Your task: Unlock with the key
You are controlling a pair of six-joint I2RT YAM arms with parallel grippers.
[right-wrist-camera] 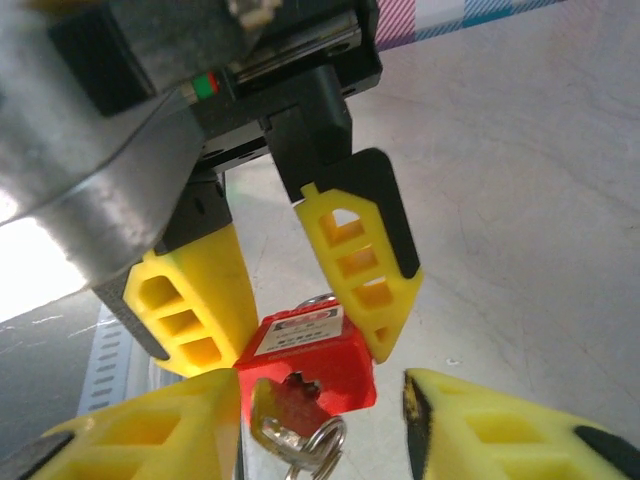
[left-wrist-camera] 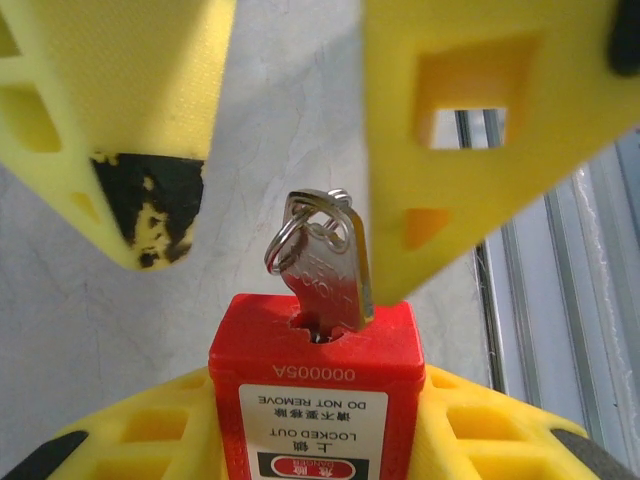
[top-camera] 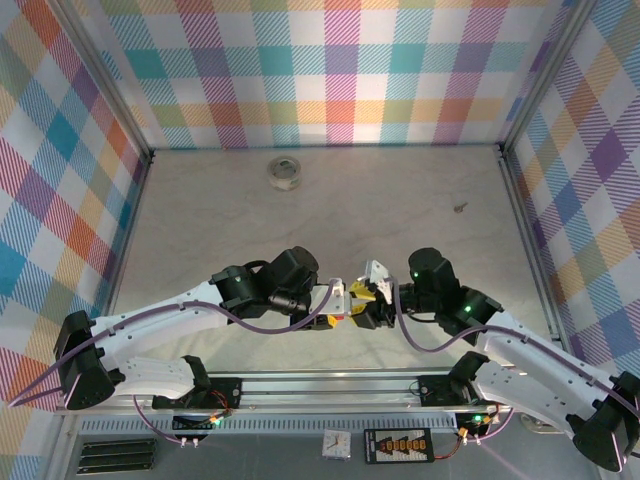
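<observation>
Two grippers meet nose to nose at the 6 o'clock edge of your table. Your left gripper is clamped on the red safety padlock, with one yellow finger on each side of its body. In the left wrist view the padlock's label reads upside down, and the frame cuts off its lower part. The key sits in the keyway, with its split ring hanging from the bow.

Your right gripper is closing, half open, around that key and grips nothing. The finger at 3 o'clock of the key overlaps its edge, and you cannot tell whether they touch. The worn, black-smudged finger at 9 o'clock is apart from it.

From above, the padlock and key are crowded by the fingers and hard to make out. A roll of tape lies at 12 o'clock on the table. A tiny object near 2 o'clock is too small to name.
</observation>
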